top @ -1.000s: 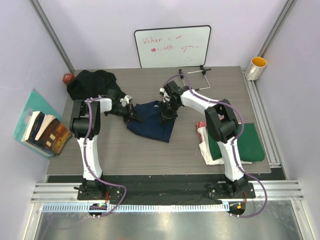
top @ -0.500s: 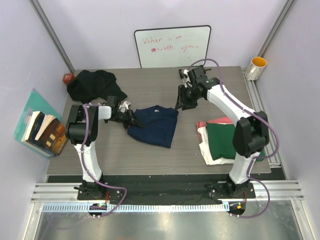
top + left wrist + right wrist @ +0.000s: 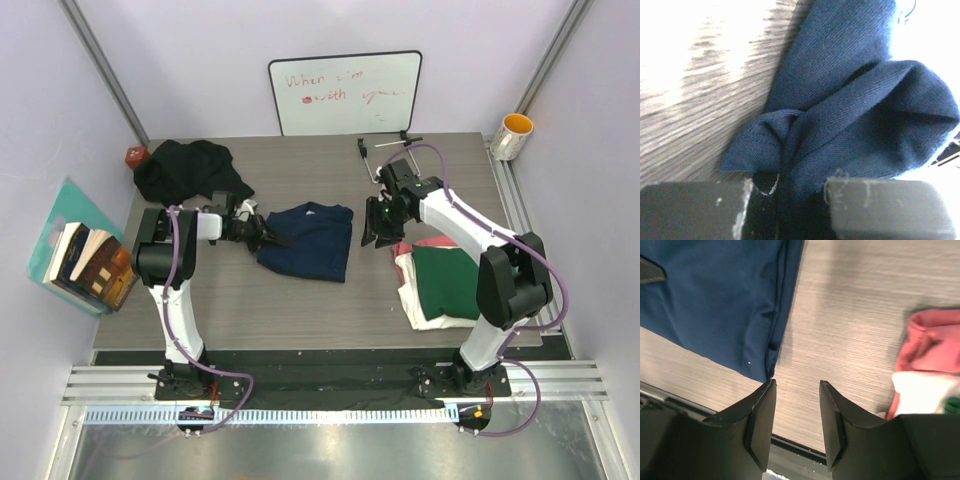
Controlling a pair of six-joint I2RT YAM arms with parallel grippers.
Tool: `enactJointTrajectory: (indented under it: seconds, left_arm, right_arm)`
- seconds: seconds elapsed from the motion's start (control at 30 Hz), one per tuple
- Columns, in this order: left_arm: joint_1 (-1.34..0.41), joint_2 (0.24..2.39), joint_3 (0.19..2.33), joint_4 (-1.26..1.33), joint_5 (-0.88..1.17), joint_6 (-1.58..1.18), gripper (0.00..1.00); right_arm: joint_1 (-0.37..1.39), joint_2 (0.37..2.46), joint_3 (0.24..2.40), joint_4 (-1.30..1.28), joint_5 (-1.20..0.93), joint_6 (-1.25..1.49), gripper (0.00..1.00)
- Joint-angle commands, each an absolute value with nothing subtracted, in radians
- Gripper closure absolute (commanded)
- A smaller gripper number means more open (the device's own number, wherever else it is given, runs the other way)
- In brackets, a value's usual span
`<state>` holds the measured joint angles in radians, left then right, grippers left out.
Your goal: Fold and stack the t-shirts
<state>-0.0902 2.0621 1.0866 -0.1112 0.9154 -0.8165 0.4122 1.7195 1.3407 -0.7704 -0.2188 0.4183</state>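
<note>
At table point(image 3: 250, 300) centre, navy t-shirt point(image 3: 312, 242) partly folded, left edge clamped in left end effector point(image 3: 262, 233), likely for drawing over; right end effector point(image 3: 796, 384) apart, empty, just off the right hem; green-topped stack point(image 3: 450, 280) at right, black t-shirt point(image 3: 185, 165) rear left, unfolded

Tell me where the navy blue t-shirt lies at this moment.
In the top view the navy blue t-shirt lies near the middle of the table, its left edge pinched by the left gripper, the folded stack to its right.
</note>
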Motion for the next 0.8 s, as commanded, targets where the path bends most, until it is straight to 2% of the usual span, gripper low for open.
enactJointTrajectory:
  seconds: [0.0,0.1,0.13,0.23,0.77]
  left_arm:
    - [-0.110,2.082,1.048,-0.006,0.919,-0.874,1.00]
    - [-0.130,2.075,1.002,0.160,0.977,-0.993,1.00]
    - [-0.133,2.079,0.964,0.311,0.989,-1.108,1.00]
    - [-0.158,2.085,0.922,0.554,1.009,-1.264,1.00]
    - [-0.247,2.019,1.114,0.663,0.996,-1.479,1.00]
  right_arm:
    - [0.377,1.629,1.353,-0.719,-0.179,0.462,0.55]
    - [0.359,1.624,1.364,-0.707,-0.183,0.474,0.55]
    - [0.357,1.620,1.367,-0.707,-0.178,0.474,0.55]
    - [0.354,1.611,1.365,-0.701,-0.169,0.480,0.55]
    - [0.307,1.543,1.332,-0.696,-0.117,0.483,0.55]
